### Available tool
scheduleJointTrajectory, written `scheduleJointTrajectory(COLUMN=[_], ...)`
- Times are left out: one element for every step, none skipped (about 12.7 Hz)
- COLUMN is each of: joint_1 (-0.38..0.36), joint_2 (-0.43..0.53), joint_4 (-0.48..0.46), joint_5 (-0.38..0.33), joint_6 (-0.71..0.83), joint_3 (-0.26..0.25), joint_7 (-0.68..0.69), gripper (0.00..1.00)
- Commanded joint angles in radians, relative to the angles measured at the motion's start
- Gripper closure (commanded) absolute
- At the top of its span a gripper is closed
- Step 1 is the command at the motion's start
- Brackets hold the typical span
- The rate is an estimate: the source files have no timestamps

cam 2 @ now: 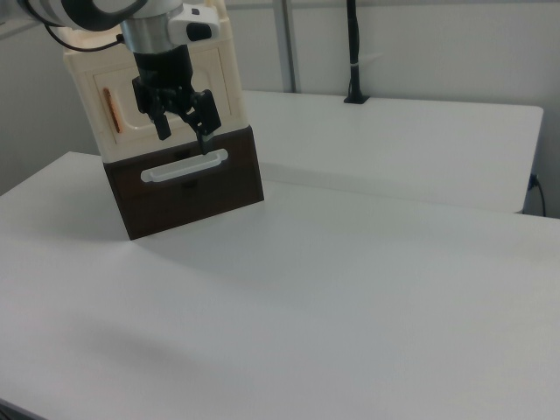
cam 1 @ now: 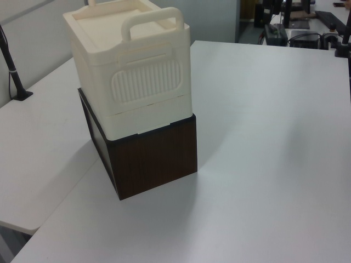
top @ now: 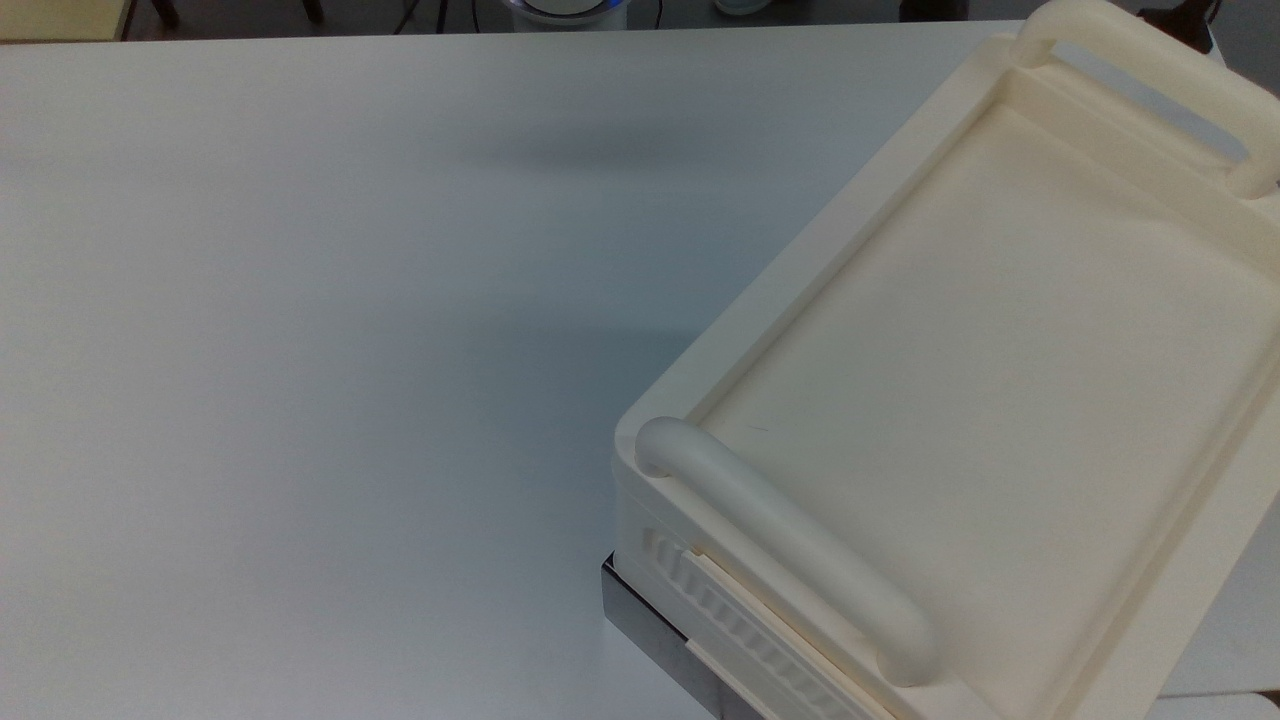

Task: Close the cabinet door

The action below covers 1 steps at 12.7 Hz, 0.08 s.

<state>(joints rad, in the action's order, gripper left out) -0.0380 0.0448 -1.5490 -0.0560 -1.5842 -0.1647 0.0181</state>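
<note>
The cream-white cabinet (top: 1000,350) fills the top view's right side, showing its recessed top and two thick rounded handles. In the left view the cabinet (cam 1: 145,82) shows its ribbed side and stands on a dark brown base (cam 1: 156,159). The right view shows the cabinet door (cam 2: 122,96) with its copper-orange bar handle (cam 2: 107,107); the door looks flat against the cabinet front. My gripper (cam 2: 185,140) hangs open in front of that face, to the right view's right of the handle, with nothing between its fingers. The arm hides part of the door.
A white bar handle (cam 2: 184,166) sits on the brown base's front. The white table (top: 300,350) spreads wide beside the cabinet. A black pole (cam 2: 353,52) is clamped at the far table edge, and another black post (cam 1: 13,71) stands in the left view's left.
</note>
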Motion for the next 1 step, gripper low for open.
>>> scheduleJointTrajectory(joint_1=[-0.003], joint_2=[0.017], joint_4=[-0.026], joint_5=[0.018], joint_6=[-0.026], joint_3=[-0.004], joint_7=[0.011], gripper=[0.00])
